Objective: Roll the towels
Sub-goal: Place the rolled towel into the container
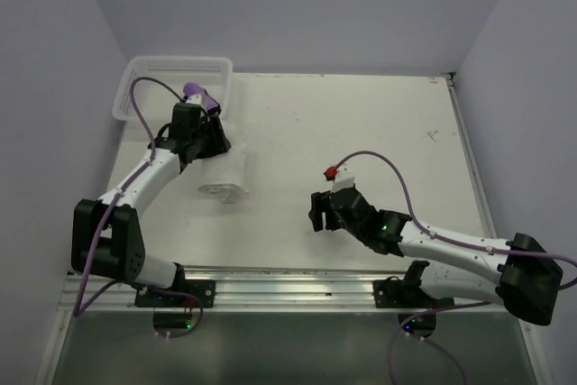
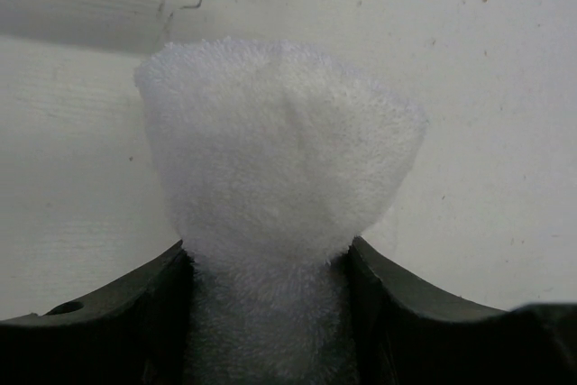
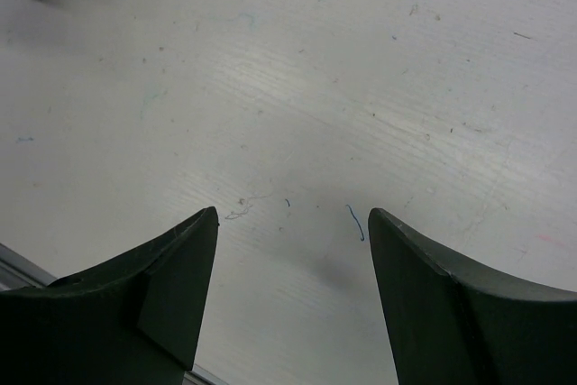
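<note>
Left arm reached to the far-left part of the tabletop (image 1: 361, 114), wrist bent down close to the white mesh basket (image 1: 171, 68) in the corner. Left fingers (image 2: 135, 313) were clamped on the white towel (image 2: 279, 151). In the wrist view the fluffy cloth was pinched narrow between the two dark fingers and fanned out wider beyond their tips. From overhead, the left fingers (image 1: 215, 142) sat at the far edge of the white towel (image 1: 227, 178). The rest of the cloth showed just nearer the arm bases, outside the basket and close beside it. Whether the pinched edge was lifted off the surface could not be told.

Right arm lay low across the near-right part of the tabletop, elbow out to the right, wrist pointing left toward the middle. Right fingers (image 3: 171, 277) stood wide apart with nothing between them; only bare, lightly scuffed tabletop with a few stray threads showed in the gap. From overhead, the right fingers (image 1: 317, 209) were well apart from the white towel, with open tabletop between the two.

A purple cable ran along each arm to its wrist.
</note>
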Robot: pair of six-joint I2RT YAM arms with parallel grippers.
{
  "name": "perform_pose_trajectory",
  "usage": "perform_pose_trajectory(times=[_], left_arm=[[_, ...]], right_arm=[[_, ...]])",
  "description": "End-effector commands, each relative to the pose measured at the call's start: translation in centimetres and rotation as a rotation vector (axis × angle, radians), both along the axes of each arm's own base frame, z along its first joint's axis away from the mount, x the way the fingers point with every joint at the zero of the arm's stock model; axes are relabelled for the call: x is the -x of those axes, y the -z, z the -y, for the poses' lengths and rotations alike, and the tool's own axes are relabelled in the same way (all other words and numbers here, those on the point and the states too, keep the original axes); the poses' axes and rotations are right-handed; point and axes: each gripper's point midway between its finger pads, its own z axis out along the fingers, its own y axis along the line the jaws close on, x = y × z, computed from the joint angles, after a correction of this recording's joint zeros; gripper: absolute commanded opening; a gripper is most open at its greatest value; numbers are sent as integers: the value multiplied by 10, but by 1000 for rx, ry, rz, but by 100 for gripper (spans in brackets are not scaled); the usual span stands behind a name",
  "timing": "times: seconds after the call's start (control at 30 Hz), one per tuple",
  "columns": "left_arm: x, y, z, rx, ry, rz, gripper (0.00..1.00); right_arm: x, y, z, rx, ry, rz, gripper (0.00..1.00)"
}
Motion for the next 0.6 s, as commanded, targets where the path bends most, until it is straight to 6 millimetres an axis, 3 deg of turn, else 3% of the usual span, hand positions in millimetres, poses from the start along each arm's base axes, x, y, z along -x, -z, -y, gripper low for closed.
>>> perform_pose_trajectory(times=[0.0, 0.13, 0.2, 0.23, 0.57], left_arm=[[-25, -45, -9, 56, 3, 101, 4], [-39, -62, -39, 90, -57, 127, 4], [-44, -73, -43, 127, -59, 143, 4], [-49, -82, -62, 141, -93, 165, 4], [-85, -158, -155, 208, -289, 334, 5]], right_arm=[[-4, -7, -9, -62, -20, -7, 72], [-11, -6, -9, -60, -19, -15, 72], [-14, -7, -11, -62, -26, -20, 72], [-15, -8, -11, -63, -24, -22, 72], [-29, -6, -18, -61, -51, -60, 72]])
